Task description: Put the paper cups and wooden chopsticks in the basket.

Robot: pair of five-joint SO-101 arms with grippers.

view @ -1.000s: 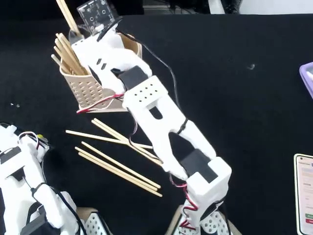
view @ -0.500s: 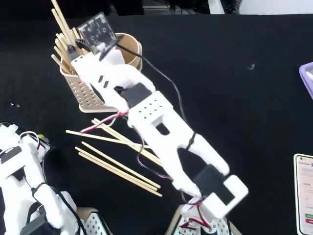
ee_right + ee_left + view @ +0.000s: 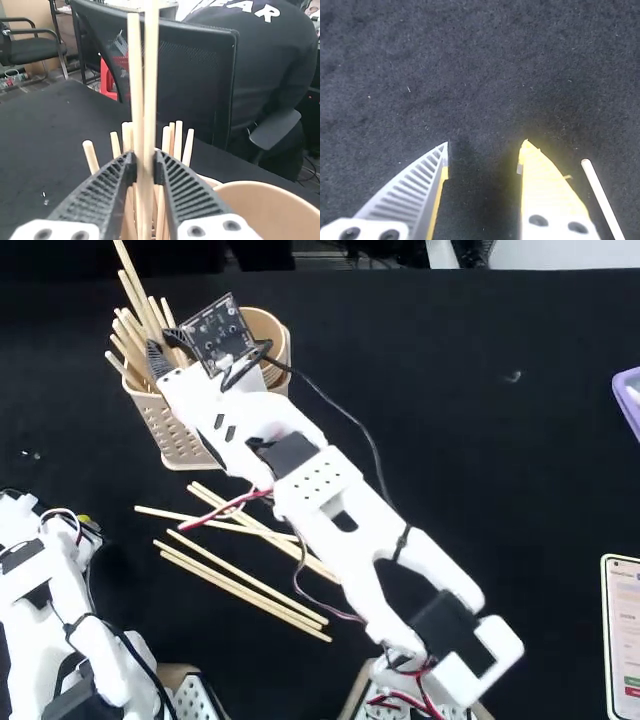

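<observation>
A beige perforated basket (image 3: 180,430) stands at the far left of the black table and holds a paper cup (image 3: 268,336) and several wooden chopsticks (image 3: 135,345). My right gripper (image 3: 160,352) is above the basket, shut on two upright chopsticks (image 3: 144,90) whose lower ends go down among the ones in the basket (image 3: 172,137). The cup's rim (image 3: 260,200) is right beside them. Several loose chopsticks (image 3: 240,560) lie on the table in front of the basket. My left gripper (image 3: 482,150) hangs open just over bare cloth, with one chopstick end (image 3: 600,192) beside it.
The right arm (image 3: 330,510) stretches diagonally over the loose chopsticks. The left arm (image 3: 50,620) sits at the near left corner. A purple object (image 3: 628,400) and a phone (image 3: 622,630) lie at the right edge. In the right wrist view a chair and a seated person are beyond the table.
The right arm has drawn back a little and swung its wrist to the right over the basket, keeping the two chopsticks in its grip. The left arm has stayed still.
</observation>
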